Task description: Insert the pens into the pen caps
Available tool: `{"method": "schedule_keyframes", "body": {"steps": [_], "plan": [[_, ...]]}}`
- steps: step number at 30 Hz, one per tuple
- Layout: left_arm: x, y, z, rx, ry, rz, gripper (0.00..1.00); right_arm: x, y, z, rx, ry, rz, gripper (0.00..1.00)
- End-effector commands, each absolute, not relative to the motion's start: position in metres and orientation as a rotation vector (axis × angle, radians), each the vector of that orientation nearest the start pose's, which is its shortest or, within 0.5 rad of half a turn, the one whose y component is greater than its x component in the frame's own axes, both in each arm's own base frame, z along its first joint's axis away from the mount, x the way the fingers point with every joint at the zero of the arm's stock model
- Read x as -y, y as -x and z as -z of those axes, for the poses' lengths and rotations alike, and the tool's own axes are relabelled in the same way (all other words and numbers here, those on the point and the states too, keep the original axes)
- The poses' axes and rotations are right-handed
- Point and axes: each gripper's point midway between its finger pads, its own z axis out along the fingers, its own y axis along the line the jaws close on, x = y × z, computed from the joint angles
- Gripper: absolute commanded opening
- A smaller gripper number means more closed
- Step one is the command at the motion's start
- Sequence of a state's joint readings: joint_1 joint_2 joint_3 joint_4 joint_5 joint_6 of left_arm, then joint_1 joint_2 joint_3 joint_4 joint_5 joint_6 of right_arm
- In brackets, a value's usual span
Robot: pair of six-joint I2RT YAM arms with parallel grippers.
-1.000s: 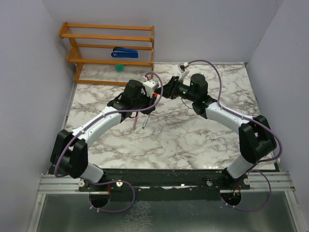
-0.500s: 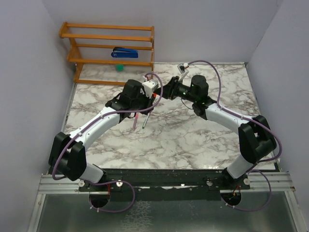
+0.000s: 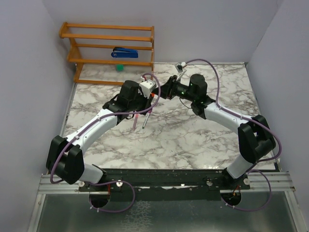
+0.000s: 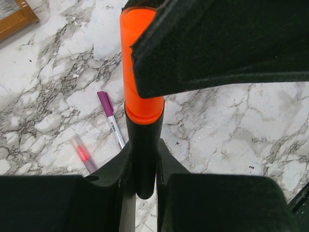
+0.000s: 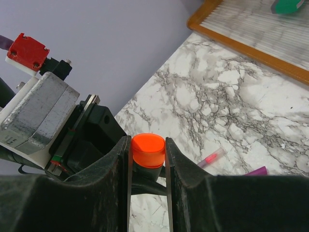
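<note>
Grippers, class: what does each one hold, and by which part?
The left gripper clamps the black marker by its barrel; the right gripper pinches the orange cap by its sides.

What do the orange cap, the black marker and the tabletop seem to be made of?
The orange cap looks like smooth, slightly translucent plastic: it glows evenly. The black marker looks like matte plastic, dull with no glare. The tabletop shows grey-veined white marble, perhaps only a printed laminate.
</note>
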State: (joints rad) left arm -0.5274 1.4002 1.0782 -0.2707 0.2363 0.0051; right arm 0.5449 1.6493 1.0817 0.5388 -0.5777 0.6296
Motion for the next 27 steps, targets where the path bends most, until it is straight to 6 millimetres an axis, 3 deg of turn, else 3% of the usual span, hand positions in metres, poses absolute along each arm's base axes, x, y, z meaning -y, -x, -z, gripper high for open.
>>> {"method": "schedule_keyframes", "body": {"steps": [1,13,27], "plan": [[0.242,-0.381,-0.297,-1.653,-0.545,0.515,0.0,-0.378,-0.267,-0.181,-2.061,0.657,-1.548,0.0],[0.235,-0.381,-0.302,-1.631,-0.526,0.503,0.0,-0.387,-0.253,-0.202,-1.964,0.678,-1.73,0.0],[0.225,-0.379,-0.31,-1.606,-0.503,0.486,0.0,-0.39,-0.257,-0.179,-2.066,0.717,-1.553,0.0]]}}
